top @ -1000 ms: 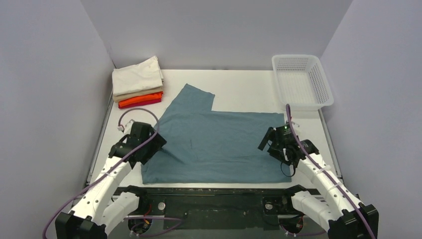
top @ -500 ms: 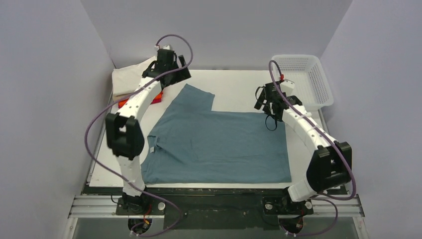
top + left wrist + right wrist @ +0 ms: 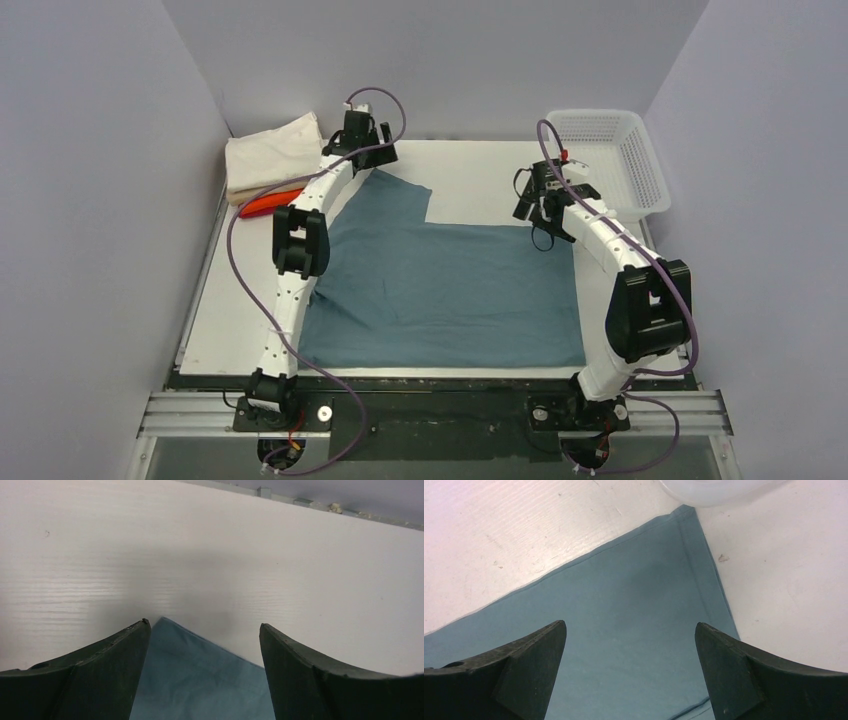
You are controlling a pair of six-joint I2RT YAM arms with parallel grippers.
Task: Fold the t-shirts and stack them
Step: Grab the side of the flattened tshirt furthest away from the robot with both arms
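The teal-blue t-shirt lies flat on the white table, one sleeve pointing to the far left. My left gripper is open over that sleeve's far corner, which shows between its fingers in the left wrist view. My right gripper is open over the shirt's far right corner, seen in the right wrist view. A folded stack sits at the far left: a cream shirt on top, an orange one below, partly hidden by my left arm. The tan and red ones do not show clearly.
A white mesh basket stands at the far right, close to my right gripper; its rim shows in the right wrist view. The grey enclosure walls close in on three sides. The table is bare behind the shirt.
Both arms have reached from the near edge out to the far side. My left gripper moved from the shirt's left side to the sleeve corner; my right gripper moved out to the shirt's far right corner.
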